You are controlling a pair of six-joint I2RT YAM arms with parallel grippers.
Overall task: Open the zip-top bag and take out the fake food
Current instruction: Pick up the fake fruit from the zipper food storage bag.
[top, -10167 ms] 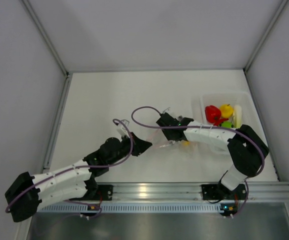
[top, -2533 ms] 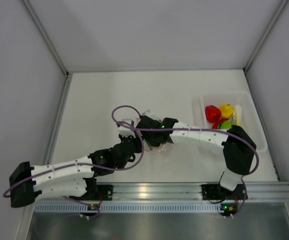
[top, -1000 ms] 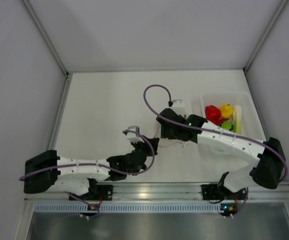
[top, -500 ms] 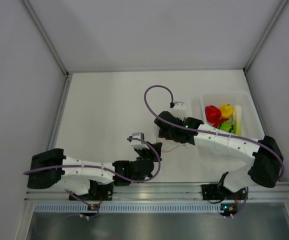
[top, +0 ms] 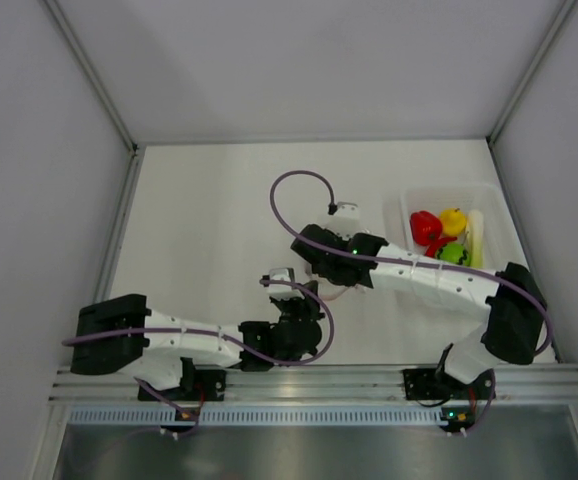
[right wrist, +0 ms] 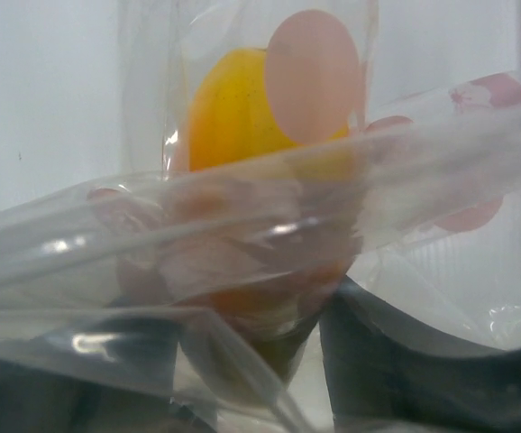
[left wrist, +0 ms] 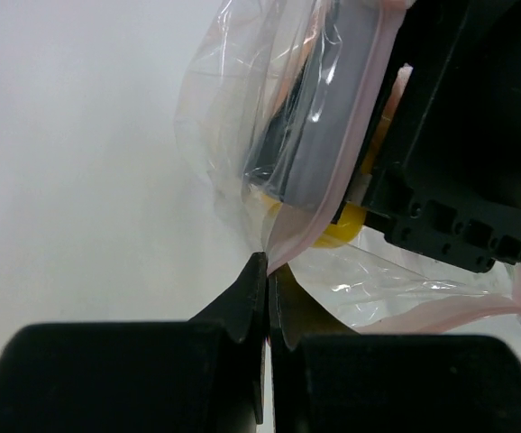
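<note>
The clear zip-top bag (left wrist: 233, 135) with its pink zip strip hangs between the two grippers, seen as a faint pouch (top: 334, 292) from above. My left gripper (left wrist: 268, 262) is shut on the bag's lower edge, near the table's front (top: 304, 300). My right gripper (top: 321, 275) reaches into the bag from the right. Its dark fingers (right wrist: 396, 361) hold a yellow-orange piece of fake food (right wrist: 242, 99) behind the crinkled plastic. That piece shows yellow (left wrist: 346, 221) in the left wrist view, at the tip of the right gripper's black body (left wrist: 459, 135).
A translucent white tray (top: 409, 200) stands at the right. It holds a red pepper (top: 425, 227), a yellow piece (top: 454, 220), a green ball (top: 454, 253) and a pale stalk (top: 475, 235). Metal rails line the table's left side and near edge.
The left arm has turned its gripper nearly in place with the bag's edge in it. The right gripper has shifted left.
</note>
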